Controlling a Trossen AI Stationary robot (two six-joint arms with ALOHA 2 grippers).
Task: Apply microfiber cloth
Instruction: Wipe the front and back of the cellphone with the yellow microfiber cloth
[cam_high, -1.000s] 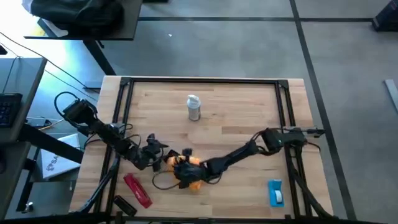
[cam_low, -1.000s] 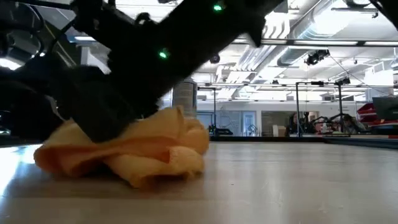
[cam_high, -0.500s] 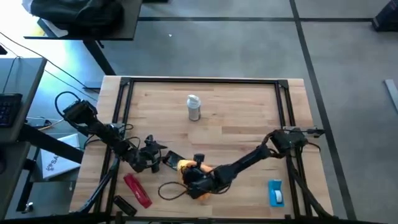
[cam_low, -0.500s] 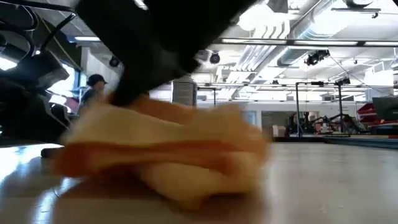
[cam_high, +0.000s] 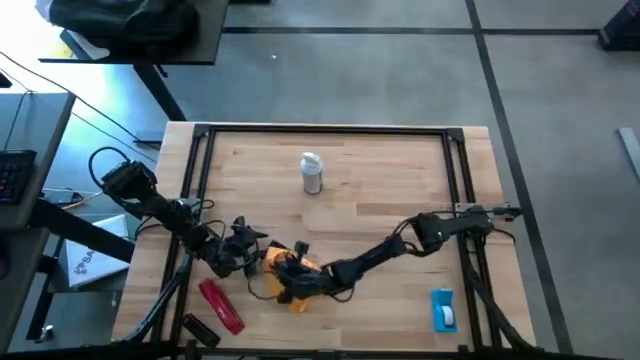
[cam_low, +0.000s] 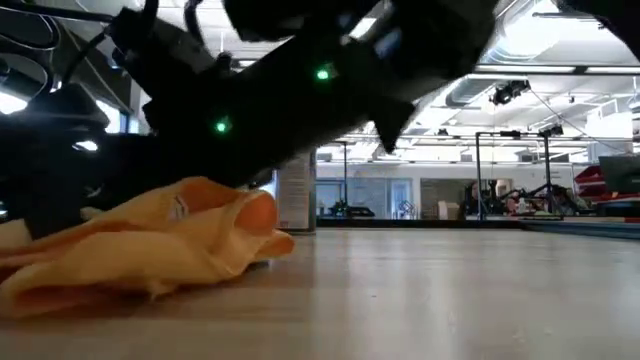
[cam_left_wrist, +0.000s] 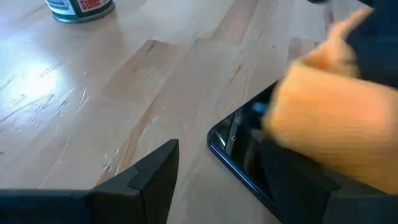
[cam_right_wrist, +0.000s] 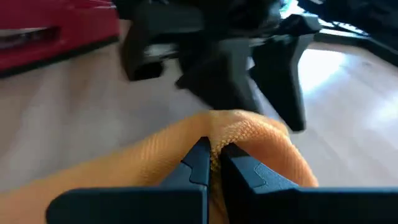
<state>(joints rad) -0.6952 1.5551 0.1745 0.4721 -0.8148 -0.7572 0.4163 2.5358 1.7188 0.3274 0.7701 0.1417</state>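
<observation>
1. At the near-left part of the desk (cam_high: 380, 200), I have the right end effector (cam_right_wrist: 212, 163) pinched tight on a fold of the microfiber cloth (cam_high: 296, 282), with the cloth hanging bunched and folded.
2. The cloth partly covers a dark phone-like slab (cam_left_wrist: 239, 149), which I judge is the surface being wiped.
3. The left end effector (cam_left_wrist: 217, 168) sits just beside the slab, fingers spread and gripping nothing, likely to steady it.
4. The can (cam_high: 312, 173) and red object (cam_high: 222, 305) stand clear of the stroke.
</observation>
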